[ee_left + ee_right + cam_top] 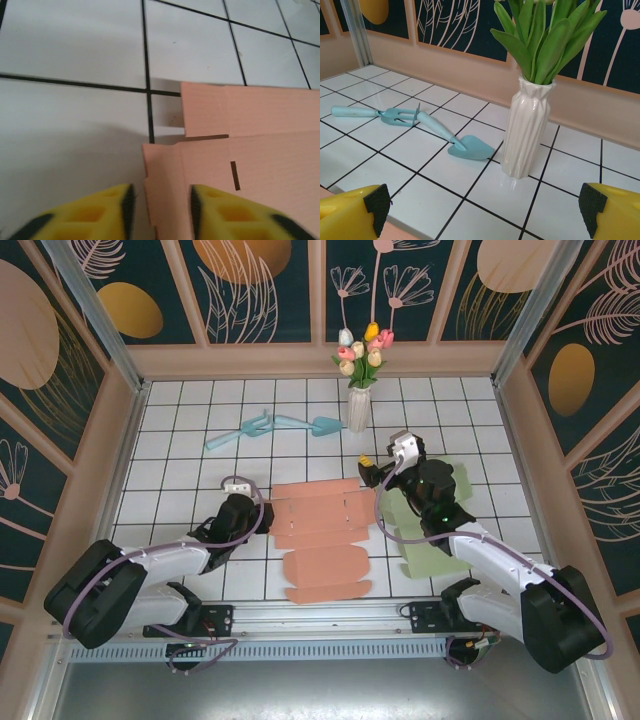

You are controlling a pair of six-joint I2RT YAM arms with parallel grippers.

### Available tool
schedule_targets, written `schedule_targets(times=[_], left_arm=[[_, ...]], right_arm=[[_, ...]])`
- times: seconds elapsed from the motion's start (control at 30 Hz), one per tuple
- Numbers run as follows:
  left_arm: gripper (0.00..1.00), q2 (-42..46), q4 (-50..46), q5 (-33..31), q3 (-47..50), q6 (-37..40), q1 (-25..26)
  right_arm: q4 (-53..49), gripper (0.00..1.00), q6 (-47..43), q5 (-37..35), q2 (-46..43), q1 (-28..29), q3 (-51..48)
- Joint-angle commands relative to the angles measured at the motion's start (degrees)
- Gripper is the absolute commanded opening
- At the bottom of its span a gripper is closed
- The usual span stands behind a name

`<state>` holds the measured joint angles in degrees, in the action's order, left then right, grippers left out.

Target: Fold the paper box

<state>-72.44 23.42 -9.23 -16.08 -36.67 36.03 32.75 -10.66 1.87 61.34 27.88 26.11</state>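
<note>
The salmon paper box lies unfolded and flat in the middle of the tiled table. My left gripper sits at its left edge, low over the tiles. In the left wrist view the left gripper is open, and its yellow fingers straddle the box's narrow left flap without pinching it. My right gripper hovers by the box's far right corner. It stands wide open over bare tile, with just a sliver of the box at the bottom left.
A white vase of tulips stands just beyond the right gripper. A teal trowel and hand rake lie at the back. A green sheet lies under the right arm. Walls enclose the table.
</note>
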Motion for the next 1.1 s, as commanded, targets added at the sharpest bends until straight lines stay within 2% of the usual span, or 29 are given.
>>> schedule_targets(times=[0.0, 0.07, 0.13, 0.23, 0.37, 0.5, 0.6, 0.7, 0.83, 0.9, 1.0, 1.07], left_arm=[[0.22, -0.6, 3.8, 0.7, -0.5, 0.1, 0.2], [0.09, -0.7, 5.2, 1.2, -0.4, -0.4, 0.2], [0.01, -0.1, 6.1, 1.7, -0.3, -0.6, 0.2], [0.00, 2.2, 7.0, 2.0, -0.2, 0.2, 0.2], [0.00, 8.4, 9.9, 3.4, -0.1, 3.4, 0.2], [0.00, 16.0, 15.1, 3.4, 0.8, 9.8, 0.2], [0.00, 20.6, 19.2, 0.1, 2.4, 12.7, 0.2], [0.00, 23.1, 23.1, 0.6, 3.5, 16.8, 0.2], [0.00, 24.6, 29.5, 4.0, 5.6, 21.9, 0.2], [0.00, 25.1, 32.1, 5.9, 6.7, 24.1, 0.2], [0.00, 26.2, 35.3, 6.7, 8.7, 26.4, 0.2], [0.00, 26.8, 37.6, 6.3, 10.5, 27.6, 0.2]], right_arm=[[0.5, 0.99, -0.6, 2.1, 0.6, 0.7, 2.6], [-0.8, 0.99, 0.2, 4.0, 1.5, 0.8, 4.6], [-5.1, 0.99, 0.1, 7.3, 2.3, 1.0, 8.1], [-10.0, 0.99, -0.1, 10.5, 3.3, 1.3, 12.9], [-8.7, 0.99, -1.0, 11.2, 3.6, 1.3, 15.1], [-9.9, 0.99, -8.7, 17.7, 6.2, 1.3, 18.8], [-18.7, 0.99, -15.2, 23.5, 10.0, 1.4, 26.0], [-32.4, 0.99, -23.3, 26.3, 15.0, 1.8, 35.8], [-48.9, 0.88, -40.5, 24.3, 20.3, 4.0, 45.2], [-52.6, 0.80, -47.1, 21.2, 21.4, 5.1, 46.8], [-58.3, 0.71, -51.8, 18.3, 23.2, 5.3, 50.5], [-63.7, 0.56, -53.6, 17.0, 24.7, 5.3, 54.2]])
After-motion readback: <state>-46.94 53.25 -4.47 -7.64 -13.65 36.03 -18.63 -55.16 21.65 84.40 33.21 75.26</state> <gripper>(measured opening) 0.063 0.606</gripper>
